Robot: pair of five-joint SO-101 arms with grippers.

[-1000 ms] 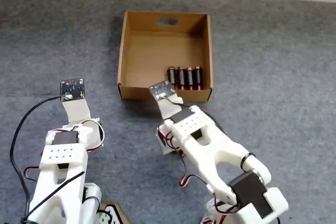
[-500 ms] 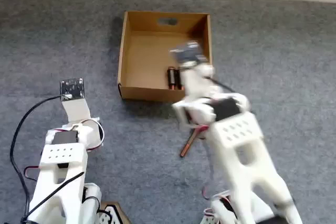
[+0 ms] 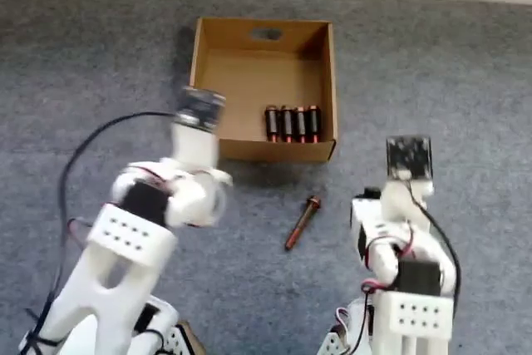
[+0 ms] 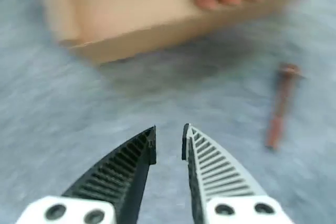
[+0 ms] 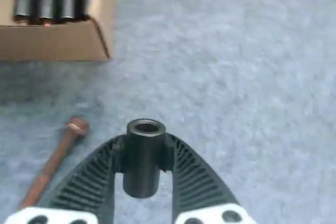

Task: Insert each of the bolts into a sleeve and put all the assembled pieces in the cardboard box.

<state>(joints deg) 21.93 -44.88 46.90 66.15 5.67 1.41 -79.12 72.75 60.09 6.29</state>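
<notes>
A rusty bolt [image 3: 302,222] lies at a slant on the grey carpet just in front of the cardboard box [image 3: 204,72]. Several assembled pieces [image 3: 292,123] lie in a row in the box's near right corner. My right gripper [image 5: 144,156] is shut on a black sleeve [image 5: 143,153], held upright over the carpet to the right of the bolt [image 5: 51,163]. My left gripper [image 4: 169,141] is slightly open with nothing between its fingers. It hangs over the carpet before the box's front wall [image 4: 157,32], to the left of the bolt [image 4: 279,106].
The left arm [image 3: 158,205] leans towards the box's front left corner. The right arm [image 3: 399,239] stands at the right. Open carpet surrounds the box on all sides, and a dark cable [image 3: 75,180] loops off the left arm.
The right arm was at the box and has drawn back to the right, uncovering the bolt on the carpet. The left arm has swung forward and right towards the box's front.
</notes>
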